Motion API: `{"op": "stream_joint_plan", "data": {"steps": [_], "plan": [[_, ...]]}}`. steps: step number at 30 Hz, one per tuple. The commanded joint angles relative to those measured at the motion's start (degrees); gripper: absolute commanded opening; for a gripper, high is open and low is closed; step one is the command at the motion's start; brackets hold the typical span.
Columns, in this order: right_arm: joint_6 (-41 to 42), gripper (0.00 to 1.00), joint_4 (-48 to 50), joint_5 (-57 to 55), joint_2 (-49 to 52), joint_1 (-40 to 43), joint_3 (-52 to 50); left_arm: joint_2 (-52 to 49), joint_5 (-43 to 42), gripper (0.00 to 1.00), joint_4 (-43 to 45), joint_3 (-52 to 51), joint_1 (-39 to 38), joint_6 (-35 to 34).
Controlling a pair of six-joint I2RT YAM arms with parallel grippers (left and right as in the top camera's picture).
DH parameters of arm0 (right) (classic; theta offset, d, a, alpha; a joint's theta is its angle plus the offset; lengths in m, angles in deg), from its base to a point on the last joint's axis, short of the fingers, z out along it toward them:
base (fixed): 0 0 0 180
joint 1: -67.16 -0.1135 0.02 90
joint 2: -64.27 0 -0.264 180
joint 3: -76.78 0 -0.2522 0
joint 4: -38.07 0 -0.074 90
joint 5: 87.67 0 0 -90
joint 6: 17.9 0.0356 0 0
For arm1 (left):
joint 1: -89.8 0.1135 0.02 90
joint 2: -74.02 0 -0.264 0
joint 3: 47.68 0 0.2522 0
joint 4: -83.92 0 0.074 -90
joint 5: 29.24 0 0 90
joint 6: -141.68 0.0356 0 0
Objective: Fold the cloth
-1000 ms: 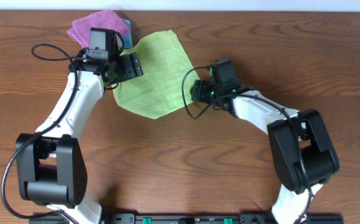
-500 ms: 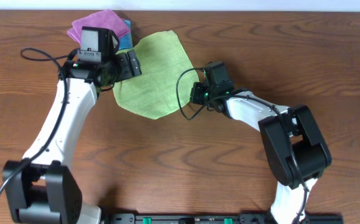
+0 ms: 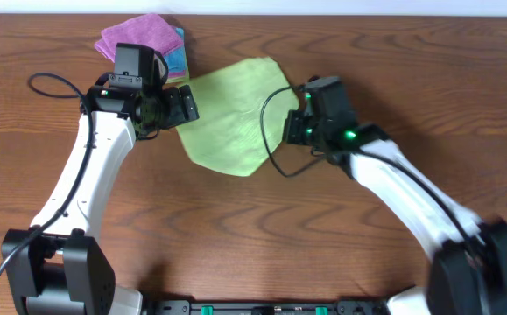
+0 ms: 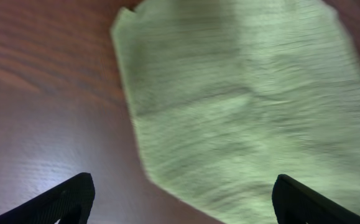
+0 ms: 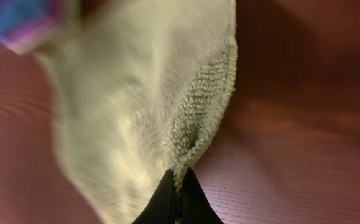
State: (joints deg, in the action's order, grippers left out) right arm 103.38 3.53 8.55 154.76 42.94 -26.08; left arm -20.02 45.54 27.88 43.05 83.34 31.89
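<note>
Cloth (image 3: 231, 118): was being lifted by its right edge off the wooden counter (image 3: 393, 70), between the two tools. Was pinched at its right edge by the right tool (image 3: 288, 131), clenched hard on the hem with the dark fingertips (image 5: 167, 202) pressed together. Rose there into a narrow ridge of nubby pile running up from the grip. Reached at its left edge to the left tool (image 3: 186, 105), released and spread wide, hovering over that edge and gripping nothing. Looked lime green, soft and finely ribbed, with an uneven outline and one corner pointing toward the near side. Sat just beside a purple folded cloth (image 3: 135, 35) and a blue folded cloth (image 3: 176, 57) off its far-left corner.
</note>
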Motion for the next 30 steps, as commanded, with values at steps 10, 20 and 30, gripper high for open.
{"op": "stream_joint_plan", "data": {"steps": [10, 20, 30], "plan": [[-2.71, 0.01, -2.14, -4.76, -5.62, -0.35, 0.24, -1.22, -9.73, 0.96, -0.70, -6.29, -0.87, -5.46], [-3.30, 0.01, -2.27, -5.33, -5.62, -0.28, 0.24, -1.22, -20.52, 0.96, 15.52, -23.56, -0.94, -14.23], [-3.28, 0.01, -2.25, -5.29, -5.62, -0.28, 0.24, -1.22, -20.55, 0.98, 37.42, -33.79, -4.26, -26.75]]}}
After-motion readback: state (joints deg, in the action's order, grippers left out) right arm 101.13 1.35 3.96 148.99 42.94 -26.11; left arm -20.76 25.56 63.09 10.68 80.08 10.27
